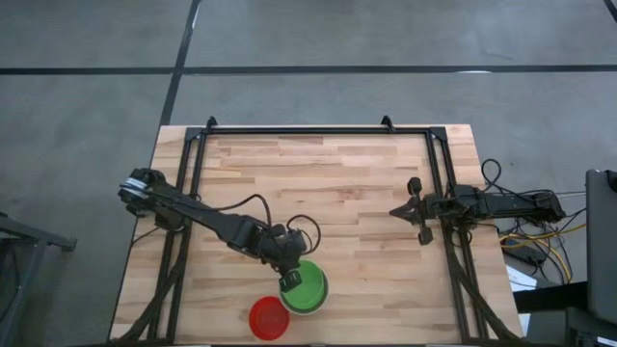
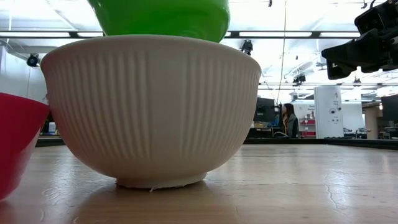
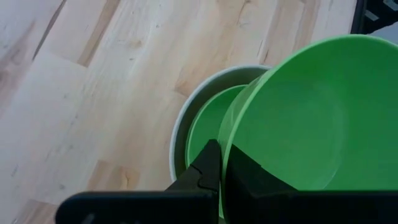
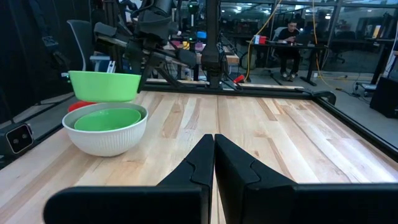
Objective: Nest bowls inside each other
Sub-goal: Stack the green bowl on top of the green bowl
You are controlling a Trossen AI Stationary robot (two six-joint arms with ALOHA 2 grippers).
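one green bowl (image 3: 292,118) is pinched by its rim in my left hand (image 3: 221,163), above the white bowl (image 4: 106,138); right hand (image 4: 213,144) closed, empty.

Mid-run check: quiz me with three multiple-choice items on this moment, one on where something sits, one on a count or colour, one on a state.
1. Where is the red bowl?
A. Inside the white bowl
B. On the table beside the white bowl
C. In the right gripper

2. How many green bowls already lie in the white bowl?
A. None
B. One
C. Three

3. The lifted green bowl is:
A. Pinched by the left gripper
B. Lying on the table
C. Upside down

Answers: 1 B, the high view shows it alongside; 2 B, one nested green bowl shows; 3 A, fingers clamp its rim above the stack.
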